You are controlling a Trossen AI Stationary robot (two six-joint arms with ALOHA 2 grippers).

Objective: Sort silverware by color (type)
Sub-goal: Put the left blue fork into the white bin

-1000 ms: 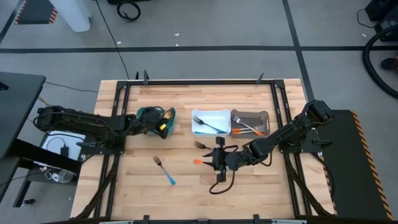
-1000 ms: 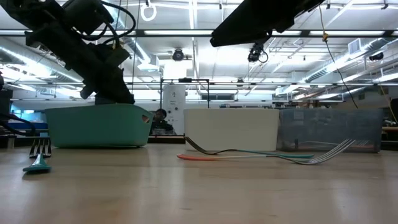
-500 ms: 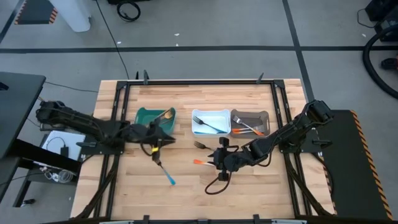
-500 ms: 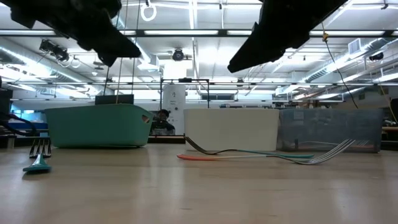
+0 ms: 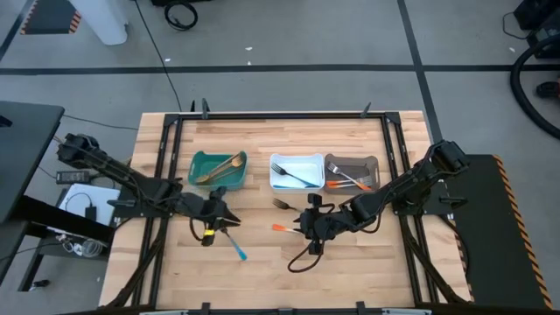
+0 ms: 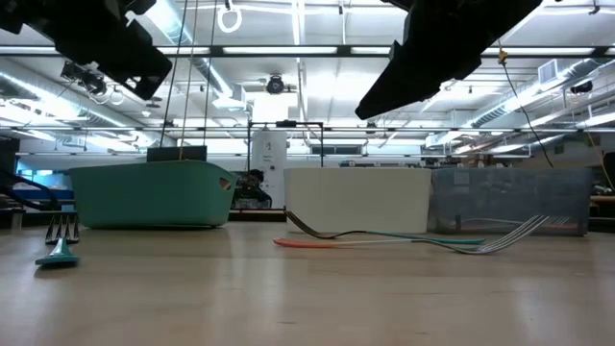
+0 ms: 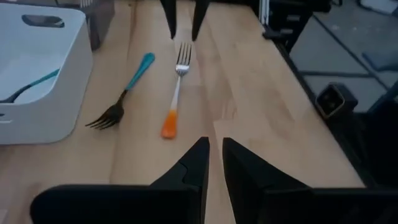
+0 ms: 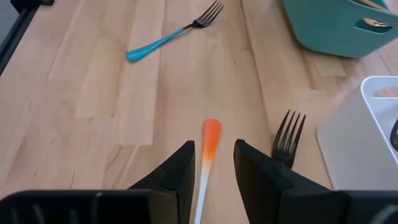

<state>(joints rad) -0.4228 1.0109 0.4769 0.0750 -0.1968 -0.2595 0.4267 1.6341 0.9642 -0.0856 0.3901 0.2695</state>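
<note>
The right gripper (image 5: pixel 308 225) hangs over the orange-handled fork (image 5: pixel 286 227) near the middle of the table (image 5: pixel 262 271), its fingers (image 8: pixel 180 171) parted and empty, straddling the line of the handle in the right wrist view. Just beside that fork lies a dark-headed fork with a blue handle (image 7: pixel 121 99), its tines close to the white bin (image 5: pixel 296 171) — a descent that drifts sideways could catch both utensils or nudge the dark tines against the bin wall. The thin handle lies flat on the wood, so I judge a shallow close would skate over it and a hard one would jam fingertips into the table. The left gripper (image 5: pixel 213 219) is near the blue-handled fork (image 5: pixel 233 240) on the table's left half, nearly closed and holding nothing; it would have to spread before going down, or it will simply push the fork away. Wooden utensils (image 5: pixel 220 165) lie in the teal bin (image 5: pixel 199 162), and orange-handled forks in the grey bin (image 5: pixel 372 163).
</note>
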